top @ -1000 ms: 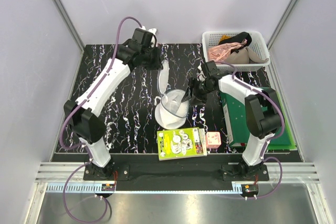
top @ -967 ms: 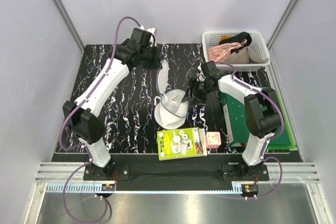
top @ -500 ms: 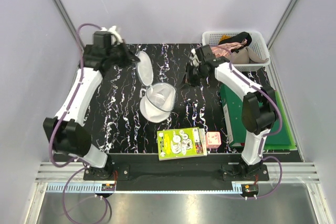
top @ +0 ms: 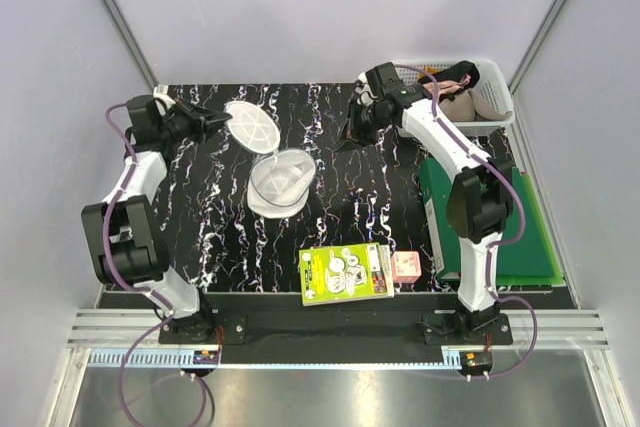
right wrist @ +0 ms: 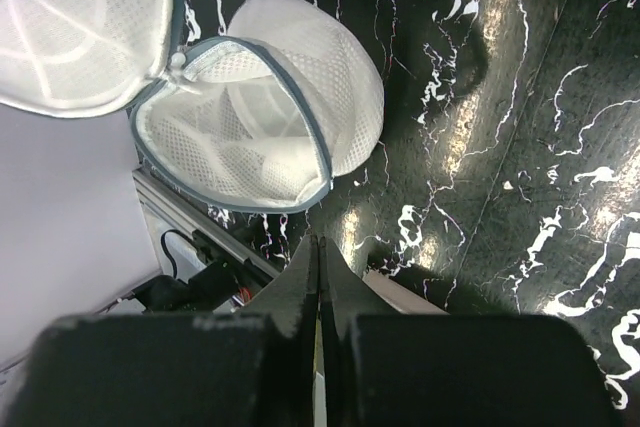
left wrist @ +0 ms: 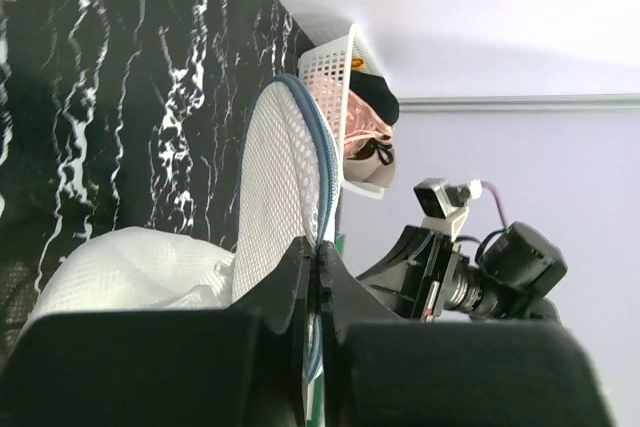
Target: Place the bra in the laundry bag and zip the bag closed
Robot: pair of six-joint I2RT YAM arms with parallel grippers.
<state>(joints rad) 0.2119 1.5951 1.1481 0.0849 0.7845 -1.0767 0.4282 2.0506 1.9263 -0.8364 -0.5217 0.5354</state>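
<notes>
Black white-veined tabletop (top: 200,217) fills the floor of a pale-walled cell; near its middle lies the bag (top: 280,179), unzipped, its bowl-shaped half resting on the tabletop with the mouth open; its round lid (top: 245,125) is raised off the bowl toward the far left, joined to it at one side; the left fingers (top: 207,121) are clamped on the rim of that lid, and the left wrist view shows the mesh and blue-grey zip edge pinched between them; the right fingers (top: 352,132) are over the far part of the tabletop, right of the bag and apart from it, pressed together with nothing between them; the bra (top: 485,105) lies in the white basket (top: 500,82) at the far right corner, with a pink garment (left wrist: 352,125) and a black one (left wrist: 375,102); a green mat (top: 510,237) lies along the right edge; a green booklet (top: 347,272) and a small pink box (top: 405,267) sit side by side near the front.
</notes>
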